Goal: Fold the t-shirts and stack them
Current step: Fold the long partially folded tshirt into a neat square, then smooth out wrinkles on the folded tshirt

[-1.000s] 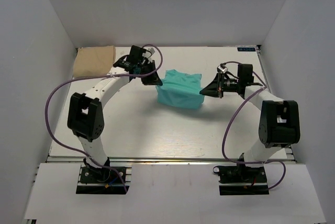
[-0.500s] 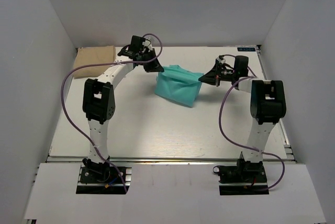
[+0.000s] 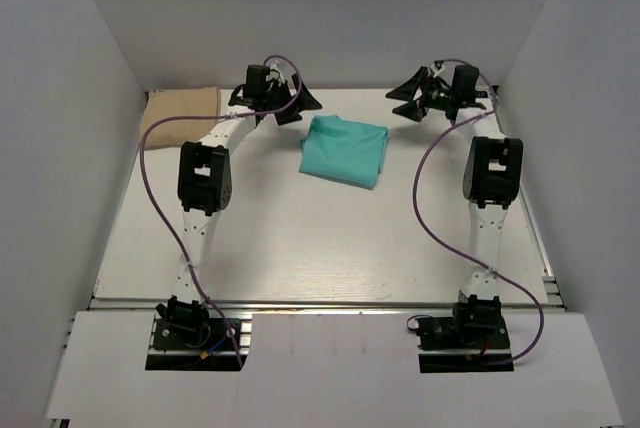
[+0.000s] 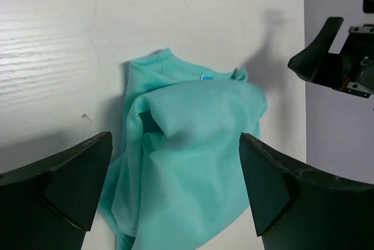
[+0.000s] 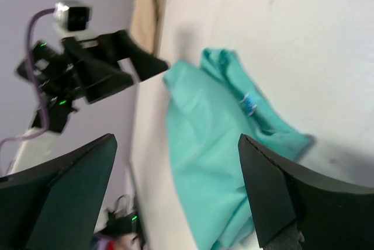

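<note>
Teal-green soft cloth short-sleeved t-shirt: it lies bundled in a rough rectangle on the white wood-grain table, toward the far edge and between the two arms. To an onlooker in the room it reads as folded, but not neatly. The left wrist view shows a loose upper layer puffed over the lower one, with a small blue neck label exposed at the far end. The plain tan-beige cloth t-shirt sits folded in the far left corner, well apart from the teal one, so stacking is not yet done.

Handling. Judge both garments light, limp and non-fragile. The cloth will sag and drape from any pinch point and will not keep a shape under its own weight (expect the layers to slide over one another when lifted). Recommended hold: pinch through all layers at two corners of one edge, one gripper per corner, so that the fold is carried whole. A single central pinch would likely let the bundle fall open.

Grippers. The left gripper hangs above the table just beyond the teal shirt's far left corner, with its jaws spread wide, nothing between them and no contact with the cloth. The right gripper hangs toward the far right, apart from the shirt, with its jaws likewise spread wide and empty.
</note>
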